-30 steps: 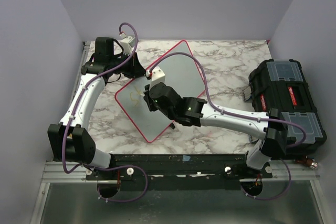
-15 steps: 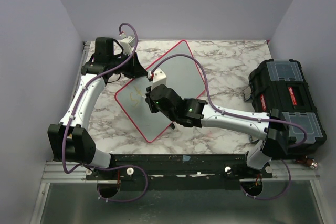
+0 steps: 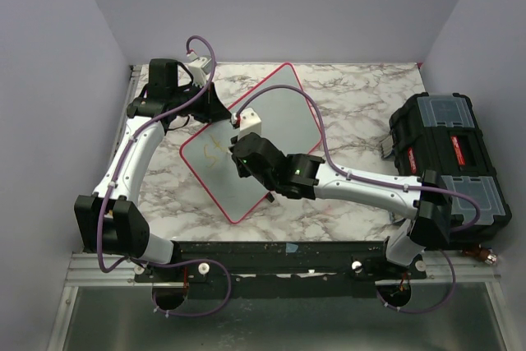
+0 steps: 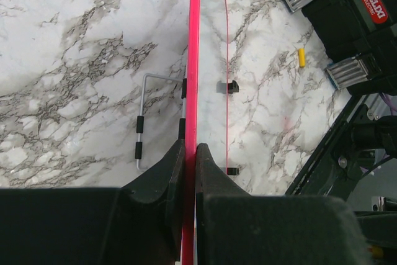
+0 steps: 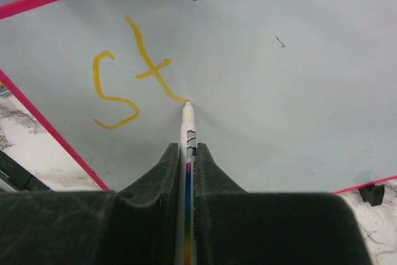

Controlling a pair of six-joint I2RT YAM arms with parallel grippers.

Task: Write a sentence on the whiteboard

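Note:
The whiteboard (image 3: 283, 108), pale with a red-pink rim, lies at an angle on the marble table. My left gripper (image 3: 215, 109) is shut on its rim (image 4: 193, 60) at the far left edge, and the left wrist view shows the rim pinched between the fingers (image 4: 190, 147). My right gripper (image 5: 187, 148) is over the board's left half (image 3: 237, 142), shut on a white marker (image 5: 188, 130) whose tip touches the board (image 5: 279, 91). The sentence is only yellow strokes reading "St" (image 5: 130, 72), and the tip rests at the end of the last stroke.
A black toolbox (image 3: 448, 154) stands at the table's right side, its latches showing in the left wrist view (image 4: 347, 17). A small yellow cap (image 4: 301, 58) lies on the marble near it. A bent metal wire piece (image 4: 141, 116) lies beside the board's rim.
My right gripper has shifted slightly across the board with the marker. The left arm and the board have not moved.

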